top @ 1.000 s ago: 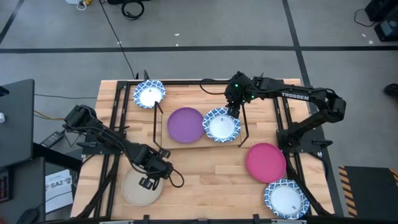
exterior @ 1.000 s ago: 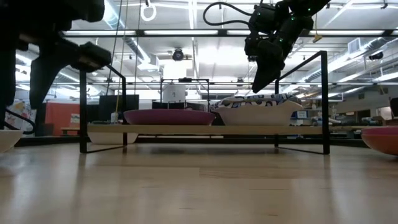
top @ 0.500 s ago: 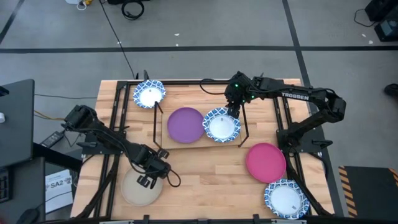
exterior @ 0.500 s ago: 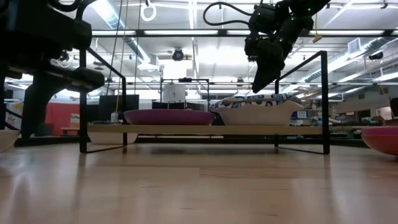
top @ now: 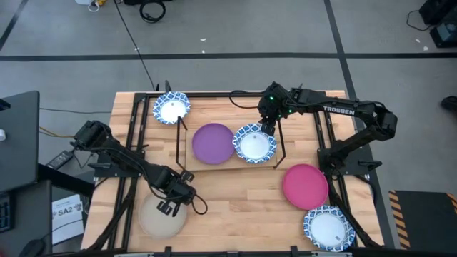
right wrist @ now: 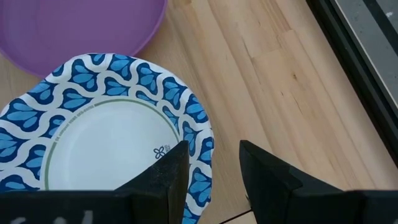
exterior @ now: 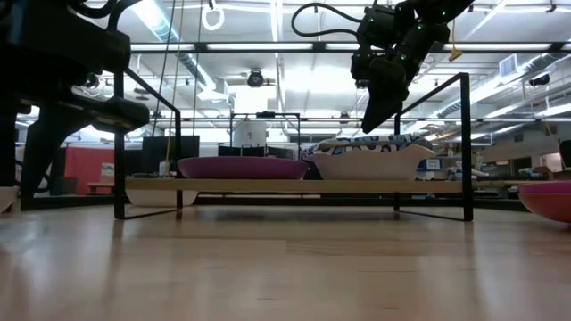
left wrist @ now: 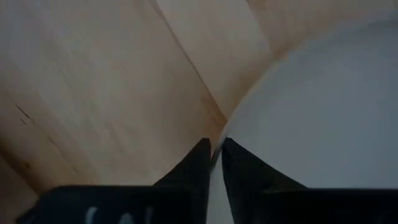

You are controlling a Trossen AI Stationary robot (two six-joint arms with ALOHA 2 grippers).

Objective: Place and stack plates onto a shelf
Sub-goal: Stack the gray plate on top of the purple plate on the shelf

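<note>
A beige plate [top: 156,218] lies at the table's near left. My left gripper [top: 170,207] points steeply down at its far-right edge and is shut on the rim [left wrist: 216,151]. The shelf [top: 214,165] stands mid-table; a purple plate [top: 213,143] and a blue-and-white plate [top: 255,144] rest on its board. My right gripper [top: 268,127] hangs open above the far edge of the blue-and-white plate [right wrist: 106,149] and touches nothing; in the low view it [exterior: 373,114] stands clear above the plate. My left gripper pinches the beige plate's rim [left wrist: 219,144] at the plate's far-right edge, one finger [left wrist: 249,177] over the plate's inside and one [left wrist: 189,171] outside over the table. The fingers come from above, pointing steeply down. The plate lies on the table.
Another blue-and-white plate [top: 171,108] lies at the far left beside the shelf. A magenta plate [top: 305,185] and one more blue-and-white plate [top: 328,228] lie at the near right. Bare wood [top: 235,207] stretches between the shelf and the table's near edge.
My left gripper has sunk onto the beige plate's edge, and its fingers have drawn together on the rim. The plate stays on the table.
</note>
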